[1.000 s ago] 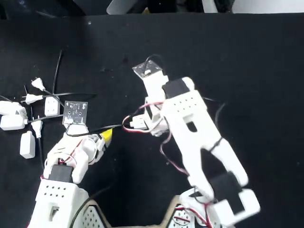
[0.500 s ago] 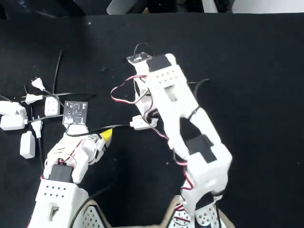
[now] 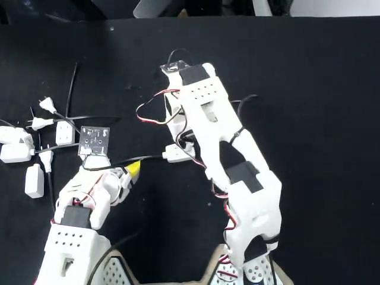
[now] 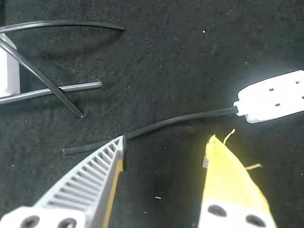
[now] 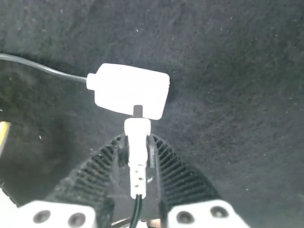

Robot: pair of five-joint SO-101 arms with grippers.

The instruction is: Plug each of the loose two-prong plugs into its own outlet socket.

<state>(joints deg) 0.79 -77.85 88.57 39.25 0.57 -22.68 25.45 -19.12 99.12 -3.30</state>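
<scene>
1. The white socket block [image 5: 129, 90] is the one receptacle in use. It lies on the black worktop [image 3: 320, 89] near the middle of the high view [image 3: 176, 153], partly tucked under the right arm [image 3: 208, 119].
2. The two-prong plug [image 5: 137, 128] is held above the block, its prongs over the near long edge. A short dark stub of prong shows against the white of the block. From this angle the prongs show in full and are not in.
3. The plug's long axis runs straight out from between the fingers, with its prong end aimed at the block and its black lead trailing back toward the wrist. That axis crosses the block's long axis at roughly a right angle.
4. The right end effector [image 5: 137, 142] is pinching the plug, with a ribbed finger pressed to each side of its body.
5. In the high view the block lies left to right. Its black cord [image 4: 180, 121] leaves the left end and runs toward the lower left of the frame.
6. The left end effector [image 4: 166, 140] is spread, with a white finger and a yellow finger well apart and nothing between them. It hangs over the worktop with the cord passing just beyond the fingertips, and the block [image 4: 275, 97] shows paired slots on its top face.
7. At the left edge of the high view the loose plugs [image 3: 47, 105] lie among the spare socket blocks [image 3: 64, 132], their black leads crossing each other
</scene>
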